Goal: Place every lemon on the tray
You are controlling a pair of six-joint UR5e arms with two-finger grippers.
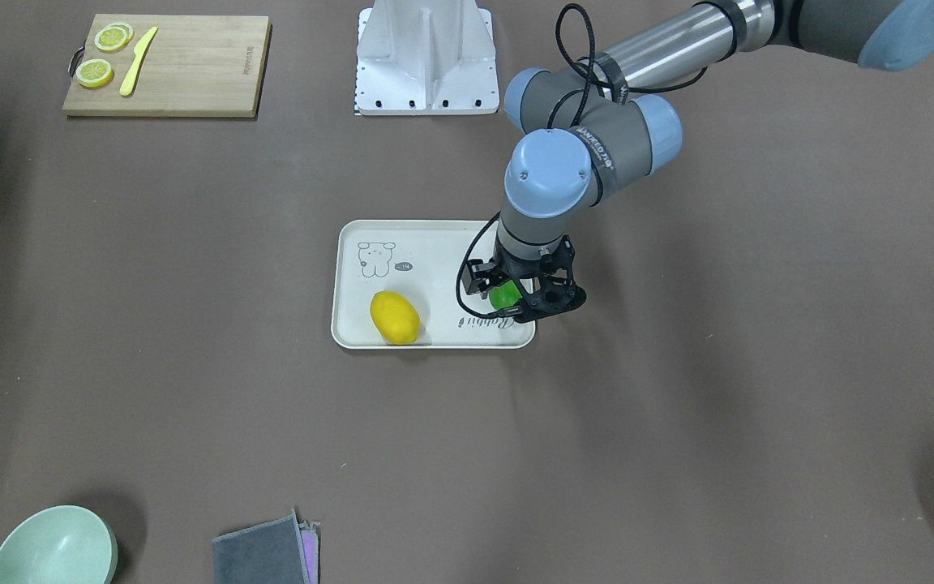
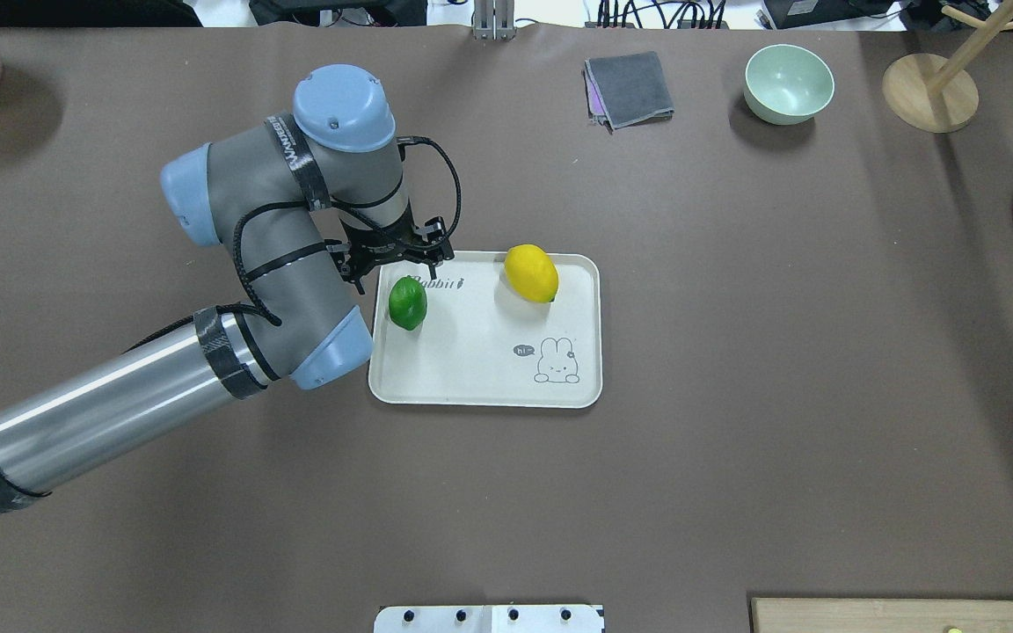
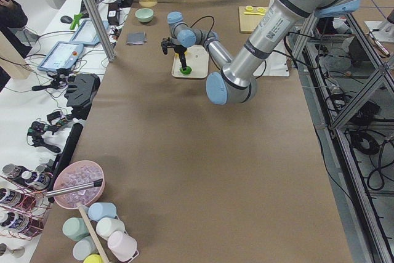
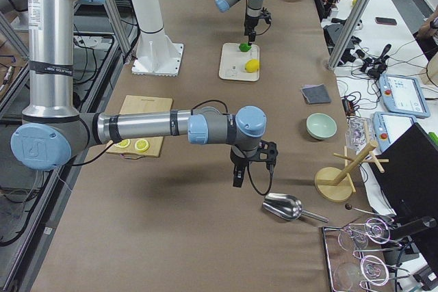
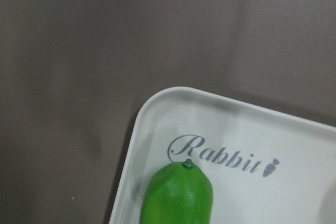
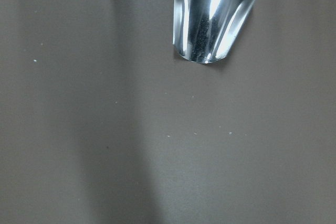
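The left gripper (image 2: 399, 258) hangs just above the corner of the tray (image 2: 480, 369) by the green lemon, its jaws apparently parted and holding nothing. The left wrist view shows no fingers around the fruit. The green lemon (image 2: 407, 302) lies free on the tray surface, its tip against the "Rabbit" script and its flank close to the rim. The yellow lemon (image 2: 531, 272) rests well apart from it on the tray's far side, so both fruits look placed and little seems left but clearing the arm away.

The danger sits in that exit. The green lemon is egg-shaped, glossy and near the edge. A low or sideways departure could clip it with a fingertip and roll it against or over the low rim. The looped cable at the wrist could also brush it. A straight rise looks safest.

The right gripper (image 4: 237, 180) hovers over bare table beside a metal scoop (image 4: 282, 206), and its opening cannot be told.
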